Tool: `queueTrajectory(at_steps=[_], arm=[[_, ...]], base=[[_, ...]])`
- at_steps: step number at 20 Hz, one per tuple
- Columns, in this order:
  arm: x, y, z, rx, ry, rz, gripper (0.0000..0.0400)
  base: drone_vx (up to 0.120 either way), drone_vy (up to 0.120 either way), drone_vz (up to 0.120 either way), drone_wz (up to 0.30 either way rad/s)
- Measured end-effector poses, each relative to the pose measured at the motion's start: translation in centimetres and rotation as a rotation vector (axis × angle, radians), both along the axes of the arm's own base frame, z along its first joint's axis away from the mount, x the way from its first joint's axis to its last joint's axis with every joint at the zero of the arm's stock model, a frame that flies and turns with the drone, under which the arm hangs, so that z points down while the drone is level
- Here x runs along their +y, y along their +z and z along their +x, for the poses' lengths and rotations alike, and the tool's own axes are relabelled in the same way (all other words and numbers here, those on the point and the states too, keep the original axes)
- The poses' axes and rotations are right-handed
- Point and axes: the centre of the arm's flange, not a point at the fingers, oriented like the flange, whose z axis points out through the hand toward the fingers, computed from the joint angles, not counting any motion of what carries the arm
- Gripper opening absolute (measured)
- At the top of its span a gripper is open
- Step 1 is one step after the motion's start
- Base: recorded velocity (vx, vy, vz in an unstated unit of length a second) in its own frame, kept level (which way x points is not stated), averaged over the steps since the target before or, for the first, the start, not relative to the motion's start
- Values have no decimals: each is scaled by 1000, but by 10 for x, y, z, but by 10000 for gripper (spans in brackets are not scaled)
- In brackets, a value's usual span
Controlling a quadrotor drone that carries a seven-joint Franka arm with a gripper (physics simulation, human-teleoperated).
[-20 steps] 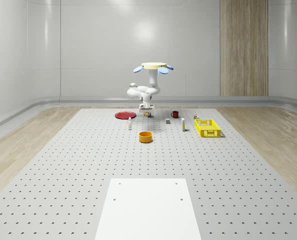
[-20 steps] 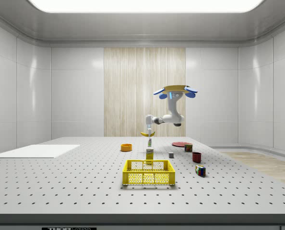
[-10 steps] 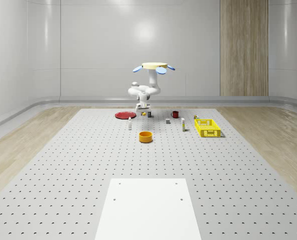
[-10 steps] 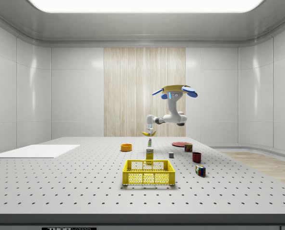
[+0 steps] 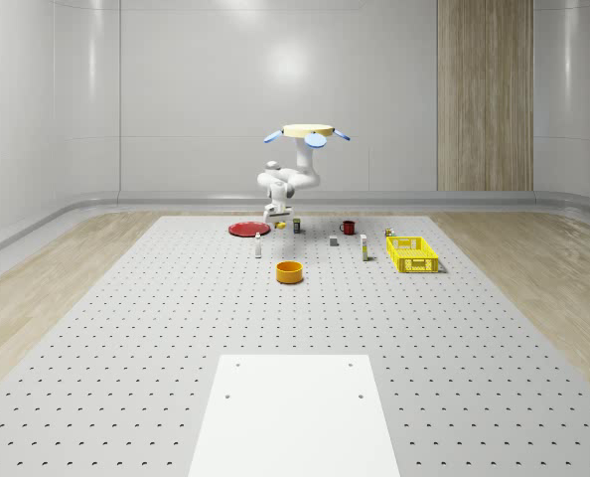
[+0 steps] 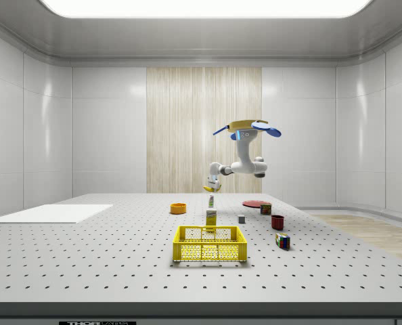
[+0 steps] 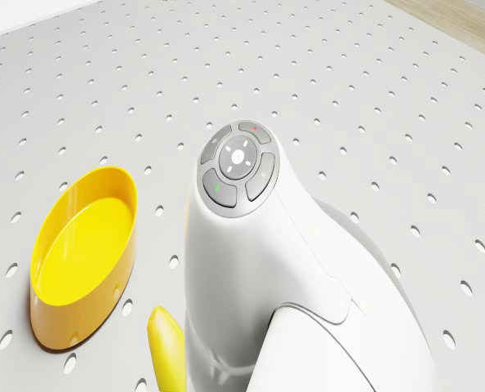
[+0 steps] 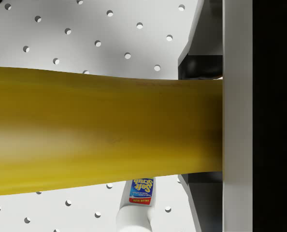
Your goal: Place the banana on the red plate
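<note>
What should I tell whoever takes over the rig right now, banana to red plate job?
End effector: shut on the banana, carried in the air.
Drone: hovering above the table's far end, beside the red plate.
In the whole-scene view the banana hangs just right of the red plate, not over it.
Done: banana picked up and lifted.
Left: bring it over the plate, lower, release.
Below the end effector stands a Soft Scrub bottle.
</note>
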Motion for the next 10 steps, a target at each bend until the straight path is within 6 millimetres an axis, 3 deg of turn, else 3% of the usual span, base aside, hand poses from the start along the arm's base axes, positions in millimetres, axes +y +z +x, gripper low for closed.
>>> queueTrajectory(at_steps=[10], arm=[[0,0,0,0,-300,-1,200]], base=[[0,0,0,-300]])
